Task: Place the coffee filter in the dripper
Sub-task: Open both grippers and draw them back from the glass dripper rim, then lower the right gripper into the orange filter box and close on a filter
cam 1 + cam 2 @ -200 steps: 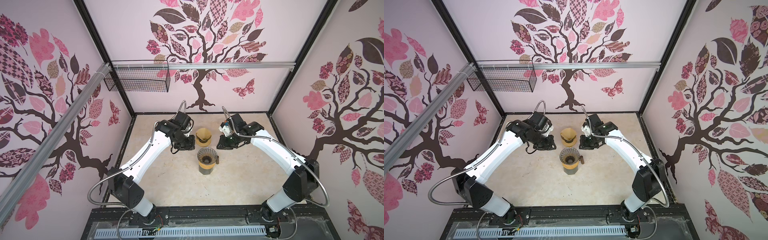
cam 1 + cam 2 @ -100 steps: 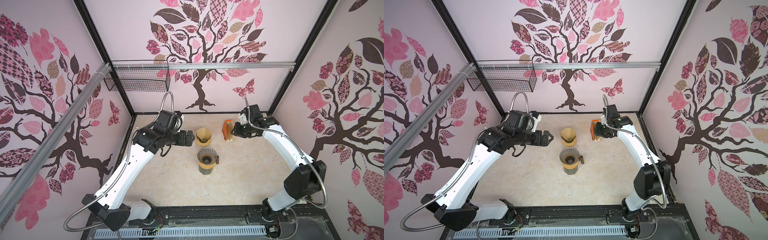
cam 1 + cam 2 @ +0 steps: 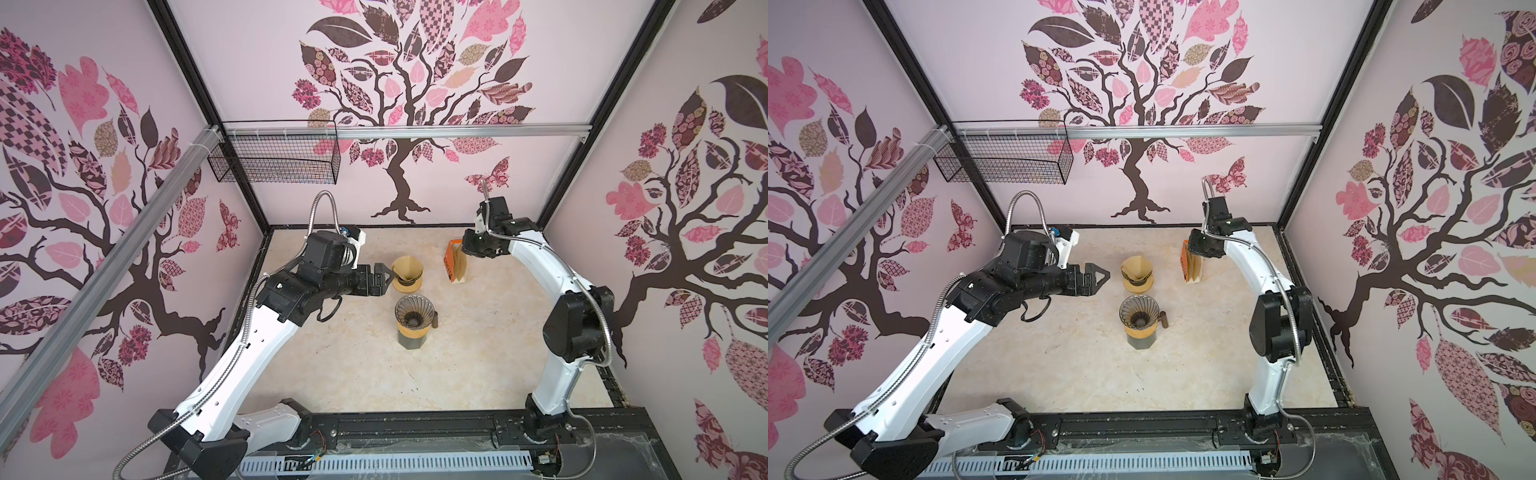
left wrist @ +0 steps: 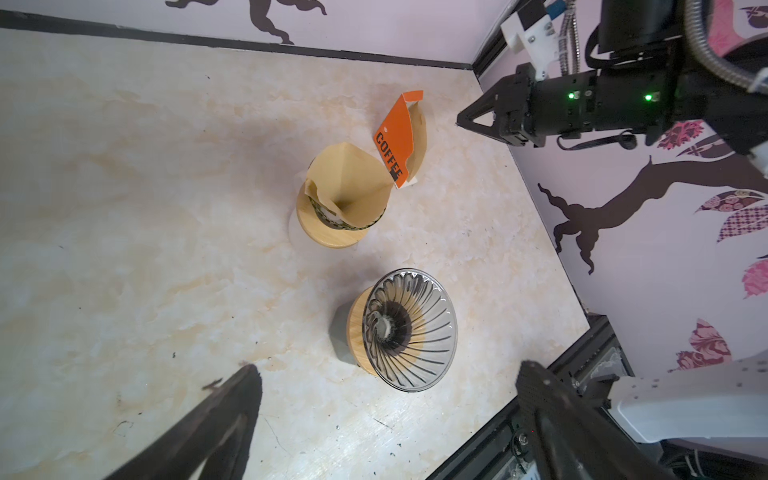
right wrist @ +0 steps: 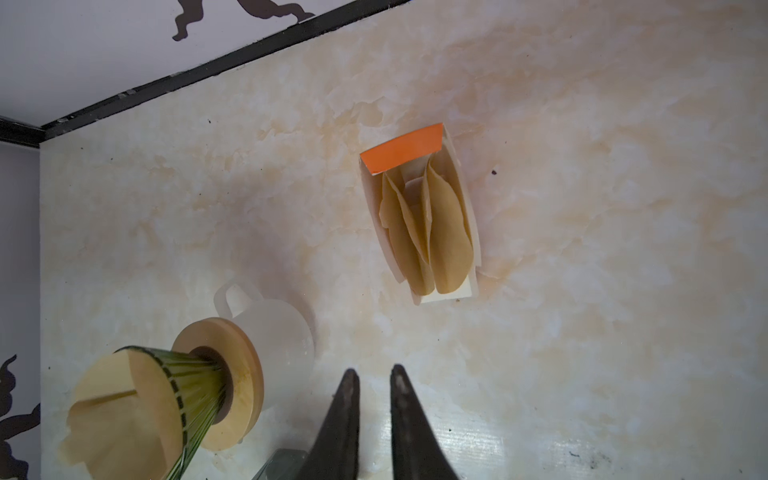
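Pink tree-patterned walls enclose a marbled tabletop point(image 3: 478, 365) where a coffee filter point(image 3: 406, 267) sits inside the dripper point(image 3: 409, 277) at centre. At its 9 o'clock the left gripper point(image 3: 384, 279) is spread wide, empty. At 3 o'clock the right gripper point(image 5: 371, 388) hangs over the orange filter box point(image 3: 456, 262), nearly pinched and holding nothing.

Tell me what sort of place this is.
Most likely a robot test cell dressed as a coffee corner: walls papered with tree decals inside a black frame, two arms bolted to a rail, and a marbled tabletop with drippers and a filter box.
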Controlling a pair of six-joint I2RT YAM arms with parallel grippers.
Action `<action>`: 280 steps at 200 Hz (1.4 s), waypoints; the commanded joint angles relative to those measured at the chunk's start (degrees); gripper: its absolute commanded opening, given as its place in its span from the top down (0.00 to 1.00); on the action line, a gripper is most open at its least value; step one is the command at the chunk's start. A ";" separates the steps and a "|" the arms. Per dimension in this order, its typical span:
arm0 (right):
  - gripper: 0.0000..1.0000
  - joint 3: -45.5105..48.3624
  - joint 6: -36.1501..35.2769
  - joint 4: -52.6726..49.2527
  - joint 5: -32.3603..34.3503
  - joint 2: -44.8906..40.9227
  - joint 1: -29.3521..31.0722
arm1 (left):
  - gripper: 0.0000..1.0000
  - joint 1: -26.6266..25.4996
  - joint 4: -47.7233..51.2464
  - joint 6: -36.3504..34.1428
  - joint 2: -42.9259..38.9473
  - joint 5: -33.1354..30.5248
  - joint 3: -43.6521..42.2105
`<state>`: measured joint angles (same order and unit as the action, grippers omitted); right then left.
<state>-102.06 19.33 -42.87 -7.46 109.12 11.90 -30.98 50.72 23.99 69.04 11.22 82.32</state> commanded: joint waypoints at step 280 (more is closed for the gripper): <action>0.85 -18.45 -6.92 -4.52 0.67 24.02 -0.64 | 0.02 0.31 -3.01 4.55 1.26 7.32 -3.68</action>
<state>-118.04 13.21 -46.33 -6.61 130.47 11.57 -30.98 48.14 28.75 70.15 18.35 79.24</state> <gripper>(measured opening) 0.154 0.981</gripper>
